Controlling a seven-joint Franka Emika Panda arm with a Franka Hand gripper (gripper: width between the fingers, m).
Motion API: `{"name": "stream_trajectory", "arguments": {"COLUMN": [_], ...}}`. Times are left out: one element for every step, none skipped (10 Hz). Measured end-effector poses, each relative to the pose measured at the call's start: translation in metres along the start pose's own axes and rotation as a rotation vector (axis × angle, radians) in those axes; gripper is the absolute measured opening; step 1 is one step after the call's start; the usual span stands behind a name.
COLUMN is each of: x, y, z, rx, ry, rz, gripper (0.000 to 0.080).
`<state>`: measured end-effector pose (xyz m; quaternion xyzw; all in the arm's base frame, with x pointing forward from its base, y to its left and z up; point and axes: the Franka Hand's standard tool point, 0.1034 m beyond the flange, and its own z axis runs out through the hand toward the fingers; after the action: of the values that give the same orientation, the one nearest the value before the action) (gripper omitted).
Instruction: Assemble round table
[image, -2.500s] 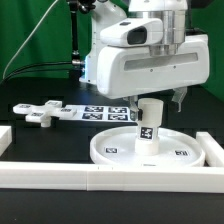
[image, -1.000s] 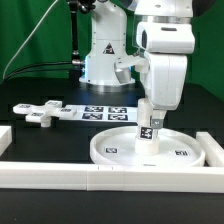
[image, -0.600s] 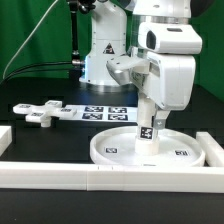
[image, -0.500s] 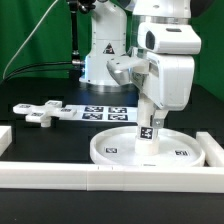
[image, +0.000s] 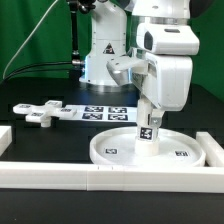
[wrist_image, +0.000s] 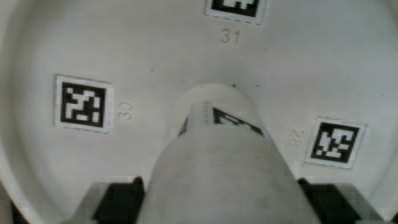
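Exterior view: we have the short white cylindrical plastic leg (image: 146, 132) standing near upright at the centre of the large white round rimmed plastic disc (image: 108, 152). The gripper (image: 149, 108) has it by the upper part. Wrist view shows both fingers (wrist_image: 121, 200) pressed against the leg's sides, so clamped on it. We read this as the screw-in step. Next move calls for more wrist turn about the leg's axis with light downward pressure, keeping it vertical so it doesn't cross-thread. The white cross-shaped plastic piece (image: 38, 113) lies well apart toward the exterior view's left, near the marker board (image: 105, 113).

Versus 2.5 s ago: the hand has rotated about vertical but the leg's tag still faces much the same way. Disc and cross piece unmoved.
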<state>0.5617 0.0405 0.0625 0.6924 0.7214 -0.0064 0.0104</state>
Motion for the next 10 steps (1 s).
{"name": "stream_trajectory", "arguments": {"x": [0.0005,0.0013,0.0017,0.0023,0.0019,0.0020,0.0020,0.0019,0.0018,0.0014], "y": [-0.0002,-0.0016,-0.0039,-0.0025,0.0000,0.0001,0.0001,0.0001,0.0001,-0.0002], "z": [0.0001,0.0001,-0.0001,-0.0002,-0.0002,-0.0003,-0.0003,-0.0003,-0.0002,0.0000], "rx": [0.002,0.013,0.034,0.025,-0.001,0.000,0.000,0.001,0.001,0.002], "ry": [0.001,-0.002,-0.012,-0.009,0.002,0.001,0.002,0.002,0.002,0.003], "rz": [0.188,0.322,0.471,0.525,0.579,0.651,0.694,0.778,0.842,0.927], "gripper": [0.0406,0.0406,0.0406,0.0406,0.0406,0.0406,0.0406,0.0406,0.0406,0.0406]}}
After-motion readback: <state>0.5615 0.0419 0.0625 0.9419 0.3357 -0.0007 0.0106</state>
